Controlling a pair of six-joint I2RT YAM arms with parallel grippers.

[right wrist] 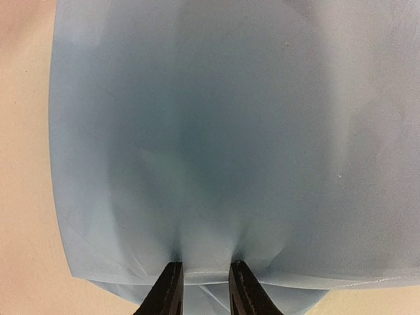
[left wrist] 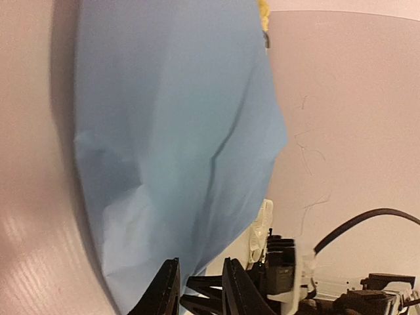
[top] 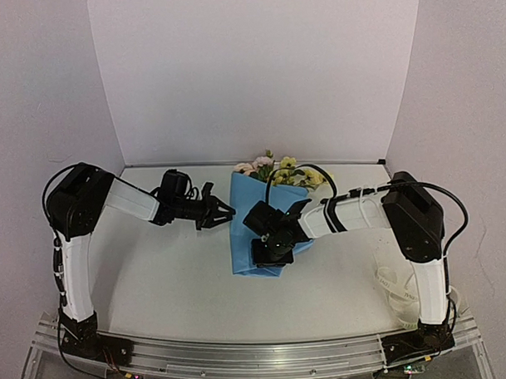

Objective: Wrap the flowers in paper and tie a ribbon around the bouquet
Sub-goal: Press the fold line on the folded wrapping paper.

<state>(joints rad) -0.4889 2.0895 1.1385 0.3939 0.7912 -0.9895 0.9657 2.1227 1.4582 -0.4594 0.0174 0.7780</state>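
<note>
The bouquet (top: pixel 247 208) is lying on the tabletop (top: pixel 169 280), blossoms toward the back wall, with the right pincer (right wrist: pixel 207 279) clamping its paper near the narrow end and the left pincer (left wrist: pixel 200 279) hovering slightly apart alongside.

The left arm (top: pixel 72 246) rises from its base, bends at the elbow and reaches level toward the paper (top: pixel 244 227). The left tool (top: pixel 225 213) sits at the paper's left edge with its fingers a narrow gap apart; whether it holds anything cannot be told. The right arm (top: pixel 421 233) folds over the same way, wrist tipped down. The right tool (right wrist: pixel 205 285) pinches the paper's near end, fingers close together.
</note>
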